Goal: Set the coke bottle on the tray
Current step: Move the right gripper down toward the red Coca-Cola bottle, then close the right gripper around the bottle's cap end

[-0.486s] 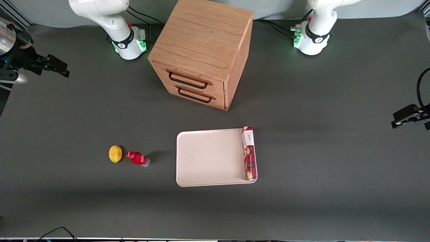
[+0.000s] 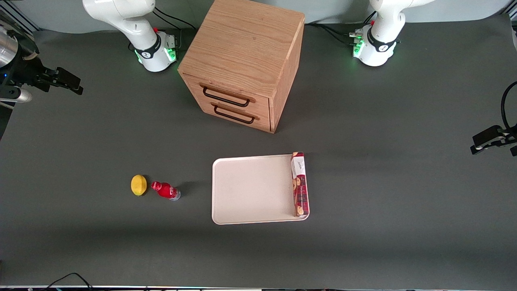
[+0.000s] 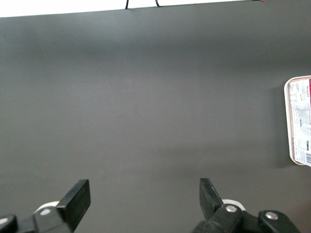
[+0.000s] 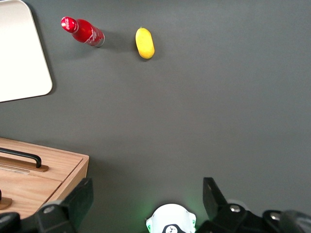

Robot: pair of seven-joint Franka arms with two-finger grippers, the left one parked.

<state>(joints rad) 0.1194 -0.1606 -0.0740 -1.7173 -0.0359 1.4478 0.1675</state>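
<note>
The gripper (image 2: 60, 79) hangs at the upper left of the front frame, its 2 fingers spread and holding nothing. The coke bottle (image 2: 165, 190) stands well apart from it, lower centre-left, between the lemon (image 2: 138, 185) and the tray (image 2: 250, 190).

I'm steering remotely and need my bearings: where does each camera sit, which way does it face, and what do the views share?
Front view: high, facing the arms, looking down on the table; both bases show, gripper at the working arm's end.
Right wrist view: looks down past its open gripper at coke bottle, lemon, tray, cabinet.
Left wrist view: looks down at bare table, biscuit box.
Shared: front and right wrist both show bottle, lemon, tray, cabinet.
</note>
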